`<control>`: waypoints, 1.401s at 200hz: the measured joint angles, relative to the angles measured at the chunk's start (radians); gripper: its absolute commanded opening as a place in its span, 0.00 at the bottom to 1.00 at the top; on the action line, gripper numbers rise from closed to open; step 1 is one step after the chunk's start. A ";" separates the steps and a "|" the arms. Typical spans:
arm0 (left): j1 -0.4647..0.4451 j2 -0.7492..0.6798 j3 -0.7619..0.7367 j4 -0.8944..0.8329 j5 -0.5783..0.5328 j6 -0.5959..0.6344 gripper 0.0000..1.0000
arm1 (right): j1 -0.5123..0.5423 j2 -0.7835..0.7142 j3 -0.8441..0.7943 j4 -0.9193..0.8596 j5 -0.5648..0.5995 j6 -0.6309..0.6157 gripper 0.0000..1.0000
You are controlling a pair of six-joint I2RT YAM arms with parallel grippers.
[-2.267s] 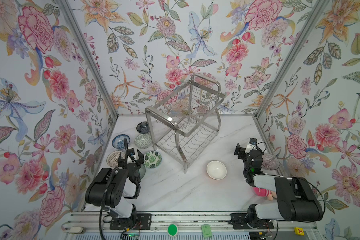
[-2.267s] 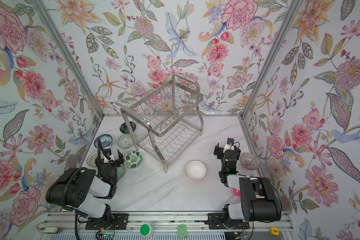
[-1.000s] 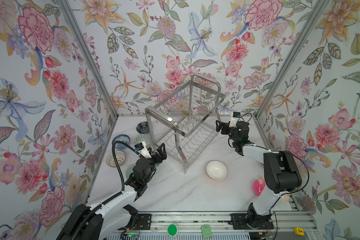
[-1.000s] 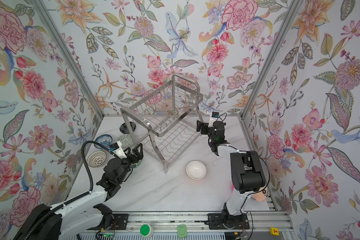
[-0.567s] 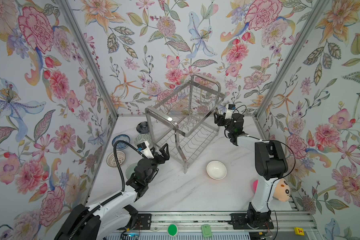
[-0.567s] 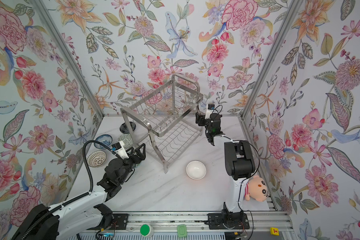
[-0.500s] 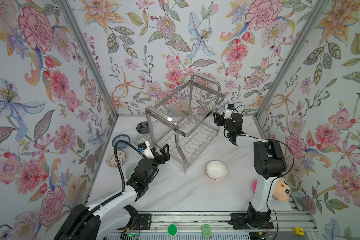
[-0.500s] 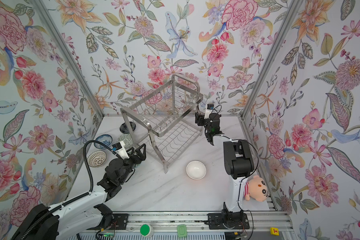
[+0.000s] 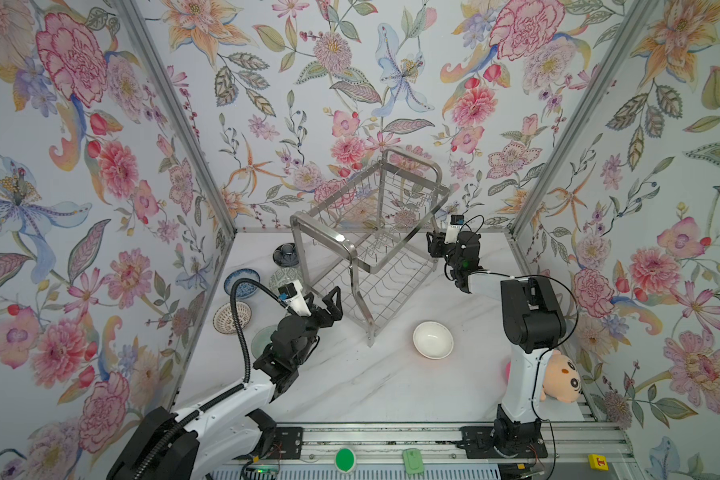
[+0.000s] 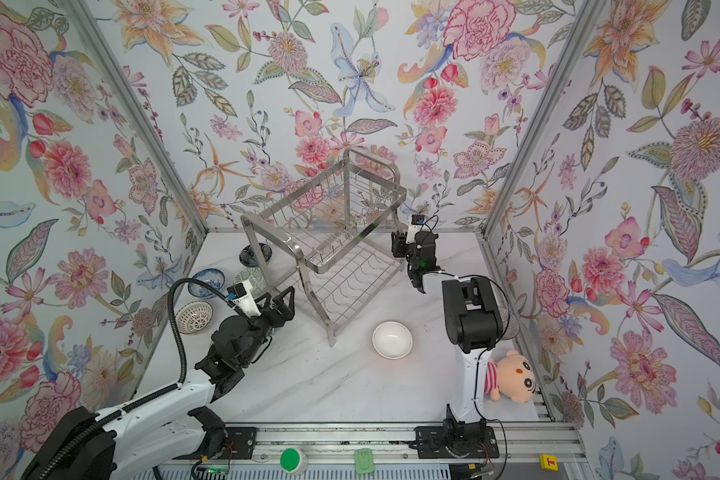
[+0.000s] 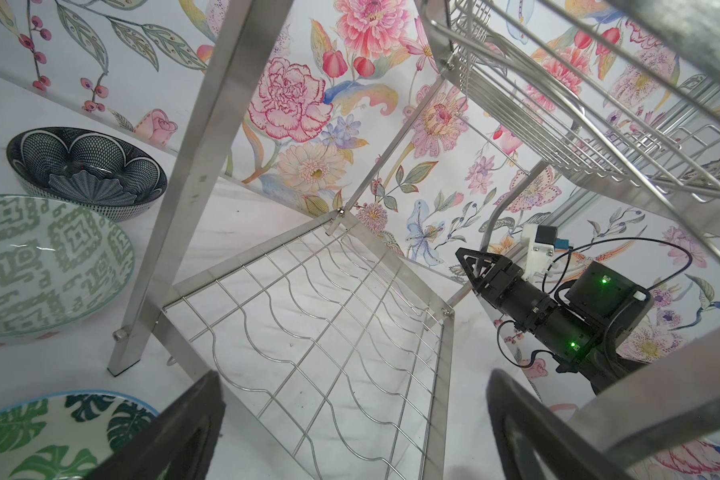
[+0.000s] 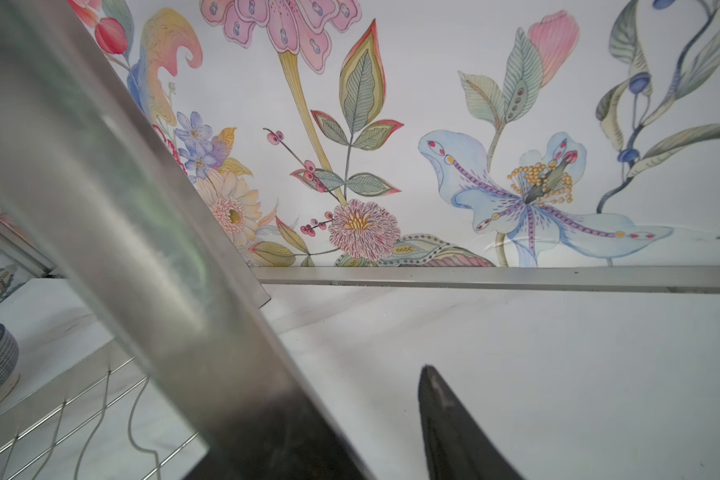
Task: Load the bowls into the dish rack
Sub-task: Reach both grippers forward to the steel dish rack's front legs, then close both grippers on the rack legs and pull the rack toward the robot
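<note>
The steel dish rack (image 9: 352, 266) (image 10: 298, 249) stands at the back middle with no bowl in it. My right gripper (image 9: 433, 245) (image 10: 396, 245) straddles its rear right leg (image 12: 142, 232); the one visible finger (image 12: 449, 419) stands just apart from the leg. My left gripper (image 9: 321, 297) (image 10: 278, 300) (image 11: 354, 386) is open and empty at the rack's front left leg. A white bowl (image 9: 432, 339) sits in front of the rack. Dark navy (image 9: 285, 254), grey-green (image 11: 38, 266), blue floral (image 9: 242, 283), tan lattice (image 9: 232, 317) and leaf-print (image 11: 38, 432) bowls lie on the left.
A pink-striped plush toy (image 9: 562, 382) (image 10: 512, 376) lies at the front right beside the right arm's base. Flowered walls close in the marble table on three sides. The left group of bowls crowds the strip between the rack and the left wall.
My right gripper has moved a little left onto the rack's rear leg and its jaws have narrowed around it. The left gripper has edged slightly toward the rack and stays open.
</note>
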 measured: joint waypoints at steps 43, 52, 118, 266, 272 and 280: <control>-0.014 0.000 0.001 0.000 -0.001 0.000 0.99 | -0.005 0.000 -0.013 0.006 -0.011 -0.019 0.44; -0.016 0.000 0.001 0.000 -0.001 0.000 0.99 | -0.006 -0.001 -0.019 0.014 -0.010 -0.031 0.42; -0.027 0.000 0.001 0.000 -0.003 0.004 0.99 | -0.034 -0.050 -0.093 0.029 0.006 -0.068 0.36; -0.095 0.043 0.037 -0.010 -0.004 0.053 0.99 | -0.076 -0.240 -0.307 -0.009 0.153 -0.062 0.24; -0.097 0.052 0.037 -0.006 -0.004 0.055 0.99 | -0.076 -0.246 -0.313 -0.013 0.156 -0.061 0.23; -0.100 0.068 0.037 -0.002 -0.004 0.057 0.99 | -0.077 -0.253 -0.321 -0.015 0.160 -0.060 0.23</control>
